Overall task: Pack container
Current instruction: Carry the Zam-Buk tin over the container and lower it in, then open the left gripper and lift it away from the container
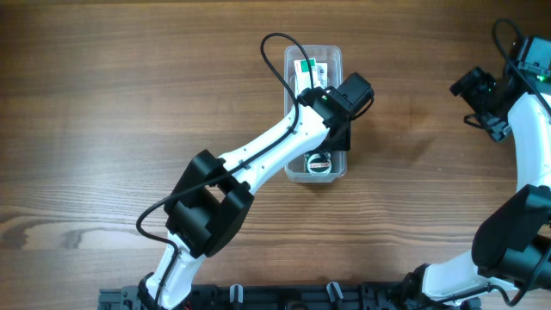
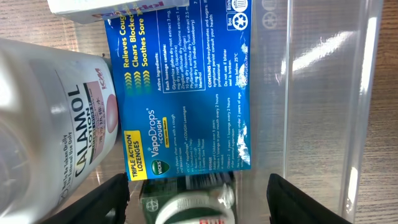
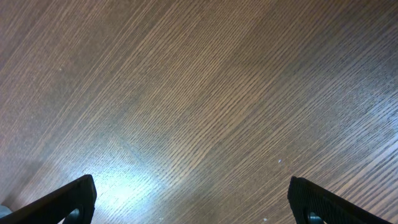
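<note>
The clear plastic container (image 1: pixel 336 58) lies in the middle of the table, long side running away from me. My left gripper (image 1: pixel 331 129) hovers over its middle, open and empty. In the left wrist view the open jaws (image 2: pixel 196 202) straddle a blue VapoDrops box (image 2: pixel 186 81), with a white Calamol bottle (image 2: pixel 43 124) to its left, a dark green box with a round white item (image 2: pixel 193 199) below, and the container's clear wall (image 2: pixel 317 106) on the right. My right gripper (image 1: pixel 482 95) is open and empty at the far right, over bare wood (image 3: pixel 199 93).
A white and green box (image 1: pixel 308 71) shows at the container's far end and a round cap (image 1: pixel 320 161) at its near end. A black rail (image 1: pixel 284 297) runs along the table's front edge.
</note>
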Available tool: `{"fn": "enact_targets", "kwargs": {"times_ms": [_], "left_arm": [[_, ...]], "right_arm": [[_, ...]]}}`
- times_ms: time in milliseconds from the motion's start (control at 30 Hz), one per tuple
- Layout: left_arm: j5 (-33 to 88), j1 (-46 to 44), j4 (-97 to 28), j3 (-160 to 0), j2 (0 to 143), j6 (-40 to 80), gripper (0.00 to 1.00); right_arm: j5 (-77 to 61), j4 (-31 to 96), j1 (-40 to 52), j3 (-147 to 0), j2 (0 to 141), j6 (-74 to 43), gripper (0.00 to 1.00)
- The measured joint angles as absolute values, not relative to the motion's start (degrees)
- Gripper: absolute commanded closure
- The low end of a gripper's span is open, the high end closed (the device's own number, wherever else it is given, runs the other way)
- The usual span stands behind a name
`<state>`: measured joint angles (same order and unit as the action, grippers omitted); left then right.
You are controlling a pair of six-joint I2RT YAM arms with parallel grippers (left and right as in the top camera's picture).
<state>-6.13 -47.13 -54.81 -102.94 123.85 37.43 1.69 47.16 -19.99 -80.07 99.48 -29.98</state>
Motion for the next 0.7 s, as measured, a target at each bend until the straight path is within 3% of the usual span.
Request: {"fn": "enact_targets", "kwargs": {"times_ms": [333, 700], "left_arm": [[-6.13, -47.27, -56.82, -102.87, 113.06, 37.19, 0.29], [-6.15, -49.15, -68.14, -102.89, 91.44, 32.27, 0.18]], "right_arm": [[1.67, 47.16, -19.99, -80.07, 99.48, -29.98, 0.00], [1.69, 47.16, -19.99, -80.07, 99.48, -29.98, 0.00]]}}
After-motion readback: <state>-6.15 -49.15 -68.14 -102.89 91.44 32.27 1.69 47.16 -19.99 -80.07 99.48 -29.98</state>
